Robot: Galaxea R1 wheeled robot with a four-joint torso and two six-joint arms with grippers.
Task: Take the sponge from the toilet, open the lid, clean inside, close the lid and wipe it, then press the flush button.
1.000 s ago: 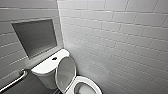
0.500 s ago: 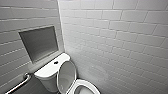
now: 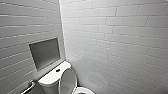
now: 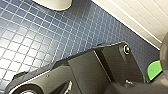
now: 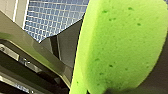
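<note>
At lower left of the head view stood the toilet (image 3: 51, 81), tank against the back wall, flush button (image 3: 57, 70) dark at the centre of the tank top. Lid (image 3: 68, 81) was up, leaning back toward the tank. Only a sliver of the bowl (image 3: 83, 91) showed at the frame's bottom edge.

Sponge (image 5: 120, 45) sat very close to the right wrist camera, off the floor. Right gripper (image 5: 120, 88): fingers hard to make out, but judged closed on the sponge's end, since nothing else supported it.

Step in hand, by my reading: raising the sponge, away from the bowl, with the lid open and the sponge in the grip.
- Bowl lay almost outside the head view, so the opening would need to be brought into the frame before lowering the sponge.
- Sponge is soft and will compress. Light pressure along the inner wall should suffice; hard pressure could twist it out of the grip.
- Keep the arm off the raised lid, which could tip forward if nudged.
- Glazed ceramic is slick, so slow strokes are preferable.

Room notes: narrow corner, white brick-pattern wall tiles (image 3: 120, 37) on both walls. Recessed niche (image 3: 45, 53) was above the tank, grab bar (image 3: 29, 87) beside it. Floor (image 4: 30, 37) was small blue mosaic with pale grout, glossy, possibly slippery for the wheels. Clearance on both sides looked tight.
</note>
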